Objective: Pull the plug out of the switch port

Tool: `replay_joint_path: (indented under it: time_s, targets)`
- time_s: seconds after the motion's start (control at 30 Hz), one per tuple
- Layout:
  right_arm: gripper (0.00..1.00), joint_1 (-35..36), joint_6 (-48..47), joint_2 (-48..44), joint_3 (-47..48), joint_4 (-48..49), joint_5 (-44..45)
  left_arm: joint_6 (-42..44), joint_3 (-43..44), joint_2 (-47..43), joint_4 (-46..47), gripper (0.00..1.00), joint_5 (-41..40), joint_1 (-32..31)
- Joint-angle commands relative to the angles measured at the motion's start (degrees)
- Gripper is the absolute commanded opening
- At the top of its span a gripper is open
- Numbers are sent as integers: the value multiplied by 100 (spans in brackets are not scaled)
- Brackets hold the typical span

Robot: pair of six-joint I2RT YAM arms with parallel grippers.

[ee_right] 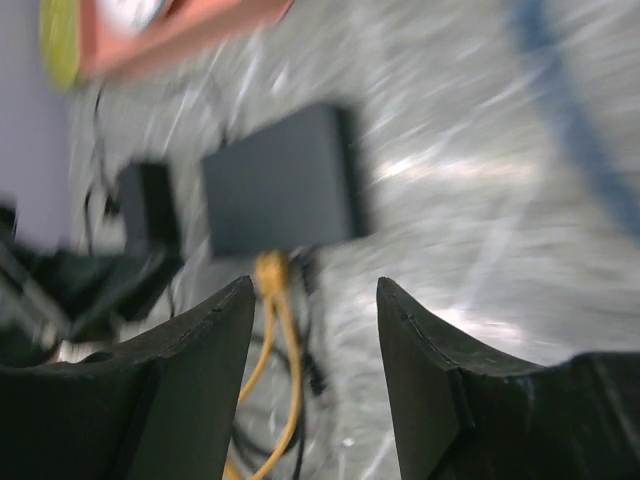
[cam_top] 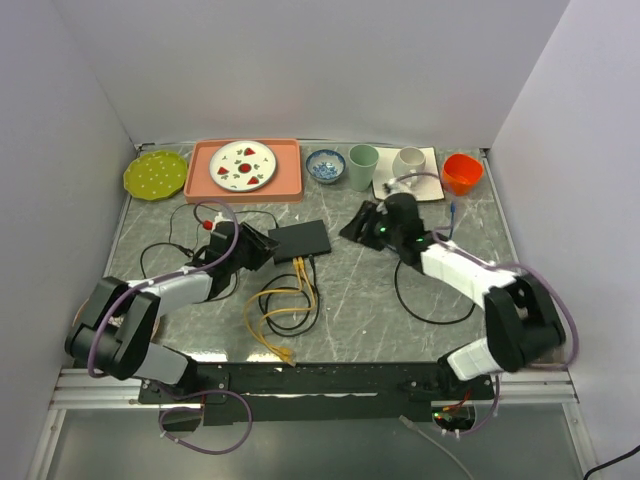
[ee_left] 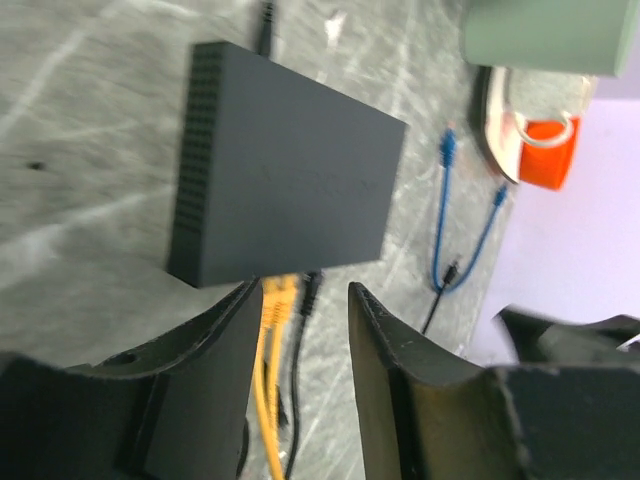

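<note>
The switch (cam_top: 301, 240) is a flat black box lying mid-table. Two yellow plugs (cam_top: 300, 265) and a black cable sit in its near edge. My left gripper (cam_top: 263, 243) is open and empty just left of the switch. In the left wrist view the switch (ee_left: 285, 170) lies ahead, and the yellow plugs (ee_left: 277, 296) show between the open fingers of the left gripper (ee_left: 300, 300). My right gripper (cam_top: 353, 228) is open and empty to the right of the switch. The blurred right wrist view shows the switch (ee_right: 280, 190), a yellow plug (ee_right: 268, 270) and the right gripper (ee_right: 315, 295).
Yellow cable loops (cam_top: 275, 315) and black cables (cam_top: 170, 240) lie in front and to the left. A blue cable (cam_top: 452, 215) lies at the right. At the back stand a green plate (cam_top: 155, 174), pink tray (cam_top: 195, 180), bowl (cam_top: 325, 165), green cup (cam_top: 363, 165), mug (cam_top: 410, 162) and orange cup (cam_top: 462, 173).
</note>
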Motion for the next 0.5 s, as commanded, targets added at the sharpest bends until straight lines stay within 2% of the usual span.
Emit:
replay_joint_path:
  time_s: [0.0, 0.13, 0.47]
  targets:
    - [58, 429, 86, 813, -176, 1032, -881, 4, 172, 283, 19, 45, 5, 63]
    - [57, 570, 305, 1376, -88, 1482, -1460, 48, 286, 397, 98, 43, 31, 63]
    - [52, 799, 595, 2344, 70, 2106, -1971, 127, 444, 722, 555, 43, 224, 54]
